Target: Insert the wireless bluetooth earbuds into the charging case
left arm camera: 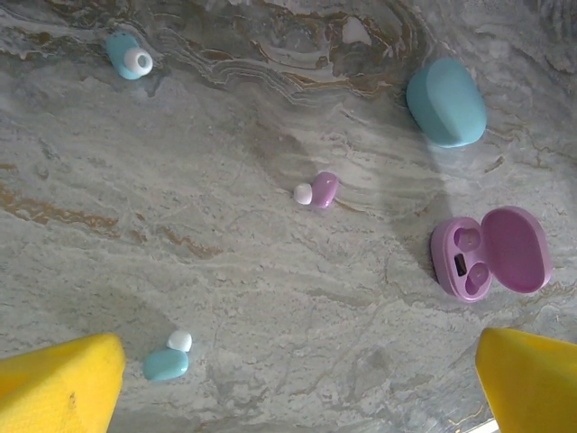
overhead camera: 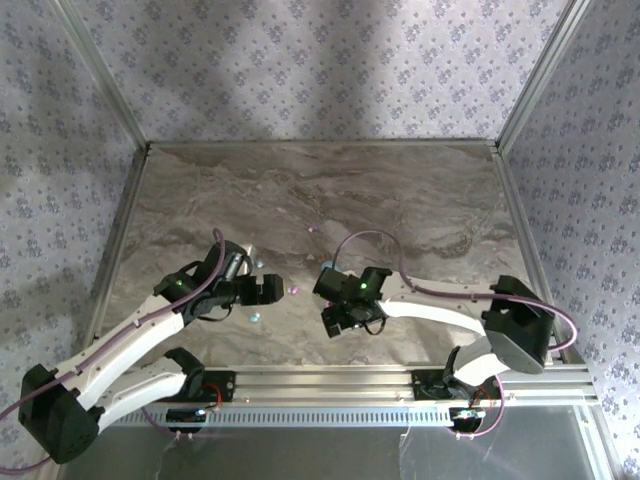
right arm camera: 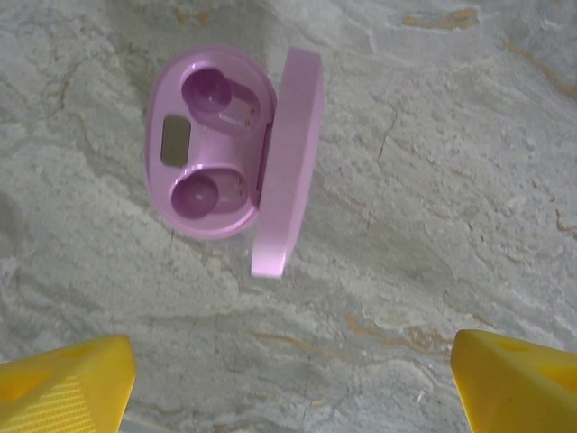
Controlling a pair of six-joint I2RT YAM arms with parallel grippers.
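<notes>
One small light blue glossy plastic earbud lies far left on the marbled grey table, and a second blue bud sits nearer the left gripper, which is spread wide with nothing in it. At centre, the pale pink earbud looks like the one to take: pinch its body, keep the white tip free, then lower it straight into a socket. Further right, the closed blue oval case hides its contents, while the open pink oval charging case has both sockets empty. The right gripper hangs beside it, spread apart, pinching nothing
</notes>
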